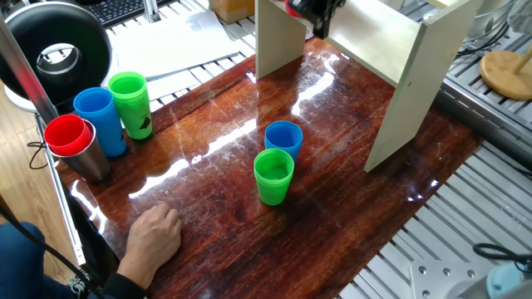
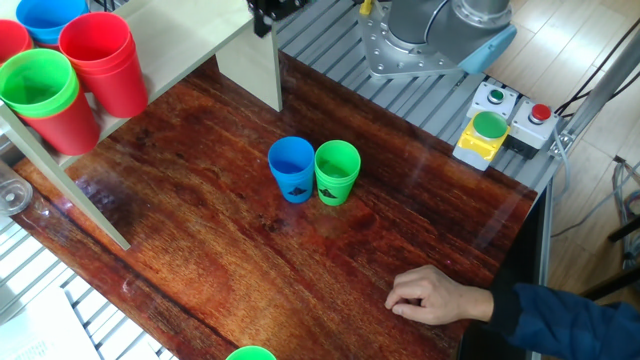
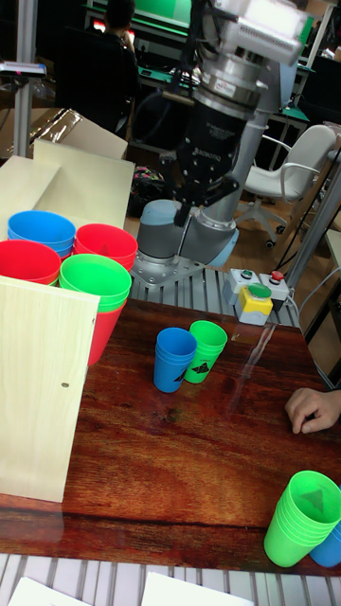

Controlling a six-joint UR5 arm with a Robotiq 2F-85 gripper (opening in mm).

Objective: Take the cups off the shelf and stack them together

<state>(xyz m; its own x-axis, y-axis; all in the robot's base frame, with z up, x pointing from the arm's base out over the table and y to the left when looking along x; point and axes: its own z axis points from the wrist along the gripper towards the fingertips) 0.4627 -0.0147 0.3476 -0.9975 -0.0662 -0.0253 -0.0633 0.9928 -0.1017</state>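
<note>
The cream shelf (image 1: 416, 91) stands at the back of the table. On its top (image 2: 190, 30) sit blue (image 3: 43, 230), red (image 3: 104, 244) and green cups (image 3: 95, 276), some nested. A blue cup (image 1: 283, 139) and a green cup (image 1: 273, 176) stand side by side mid-table. My black gripper (image 1: 322, 25) hangs at the frame's top edge by the shelf's side panel (image 2: 250, 60). Only its lower part shows, so its jaws cannot be read. A bit of red (image 1: 293, 7) shows beside it; whether it is held is unclear.
Green (image 1: 130, 104) and blue cups (image 1: 100, 120) and a red cup in a grey metal tumbler (image 1: 71, 137) stand at the table's corner. A person's hand (image 1: 154, 237) rests on the front edge. A button box (image 2: 490, 130) sits by the robot base (image 2: 420, 40).
</note>
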